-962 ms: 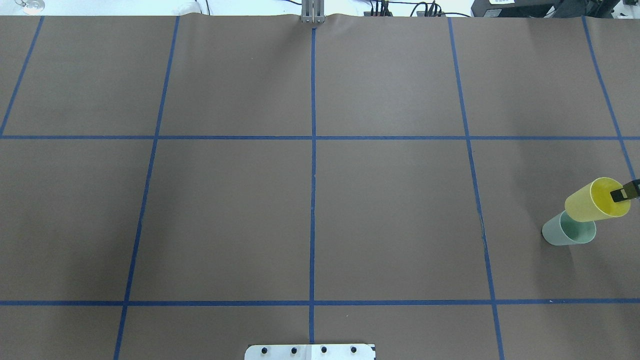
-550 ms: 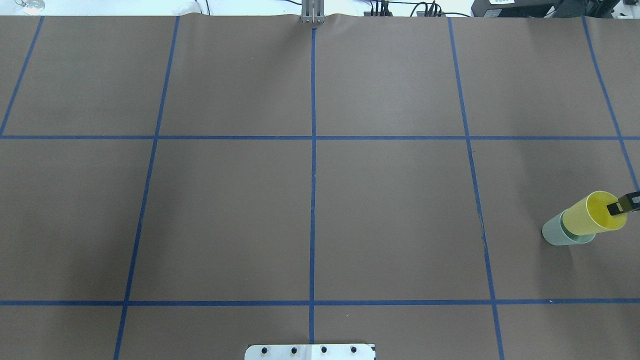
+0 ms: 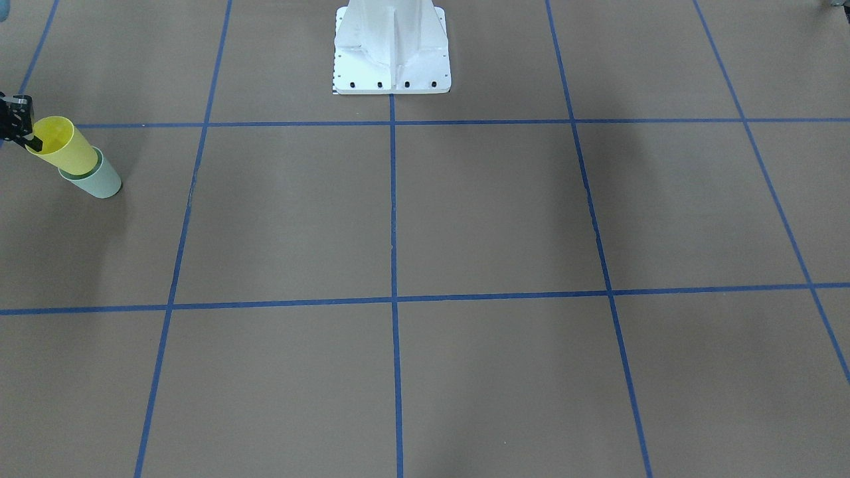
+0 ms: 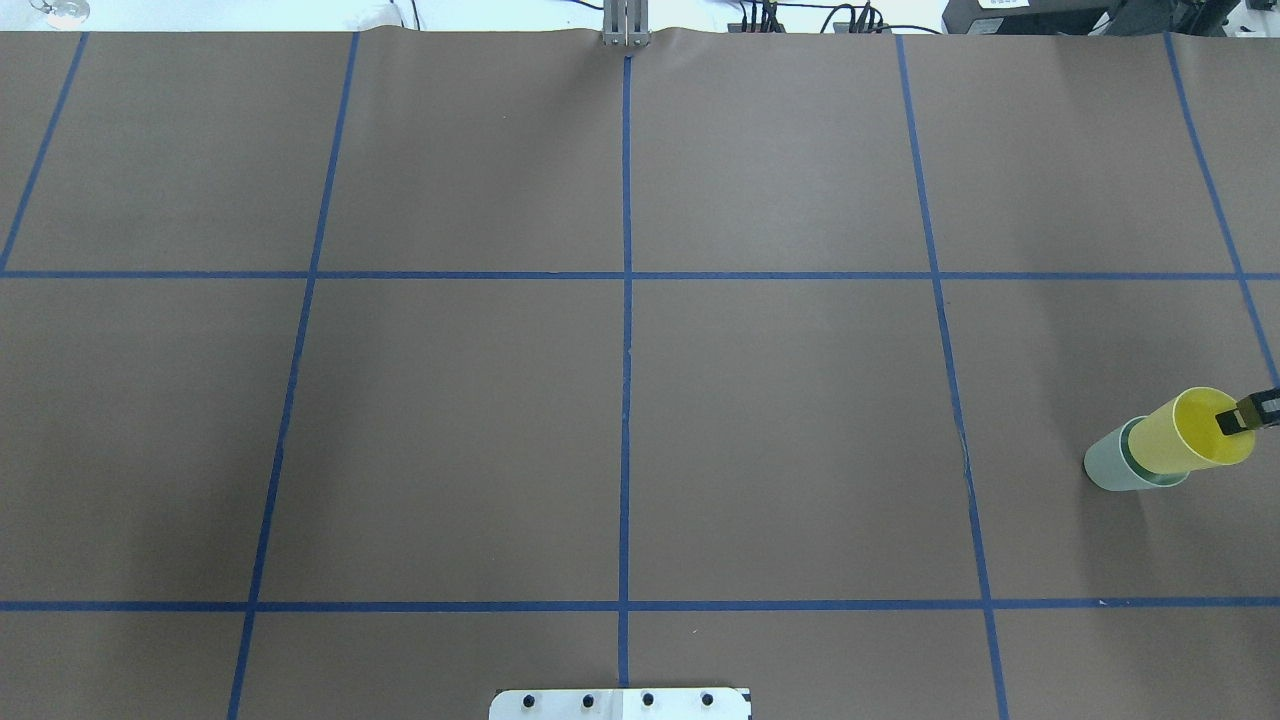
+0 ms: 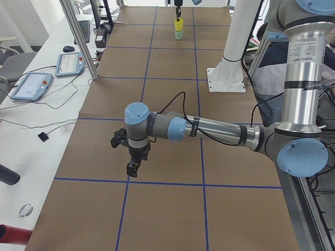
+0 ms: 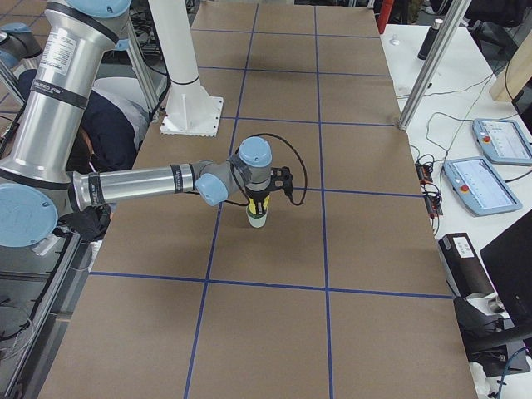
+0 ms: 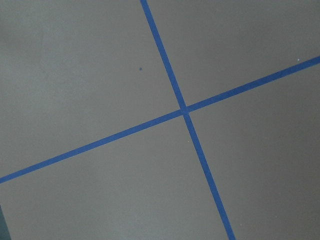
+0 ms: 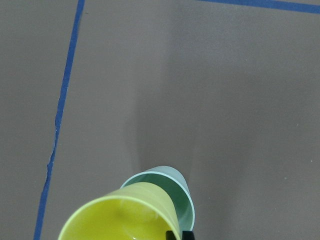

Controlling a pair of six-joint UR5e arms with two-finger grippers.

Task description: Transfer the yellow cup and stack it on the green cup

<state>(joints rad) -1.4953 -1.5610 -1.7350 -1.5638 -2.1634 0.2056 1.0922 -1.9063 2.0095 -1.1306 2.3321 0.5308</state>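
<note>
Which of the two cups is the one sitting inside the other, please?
The yellow cup: its base is down inside the green cup, which stands on the table, and the right gripper grips its rim.

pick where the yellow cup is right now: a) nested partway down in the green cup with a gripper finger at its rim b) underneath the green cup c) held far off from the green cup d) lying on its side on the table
A: the yellow cup sits partway inside the green cup, with the right gripper gripping its rim.
</note>
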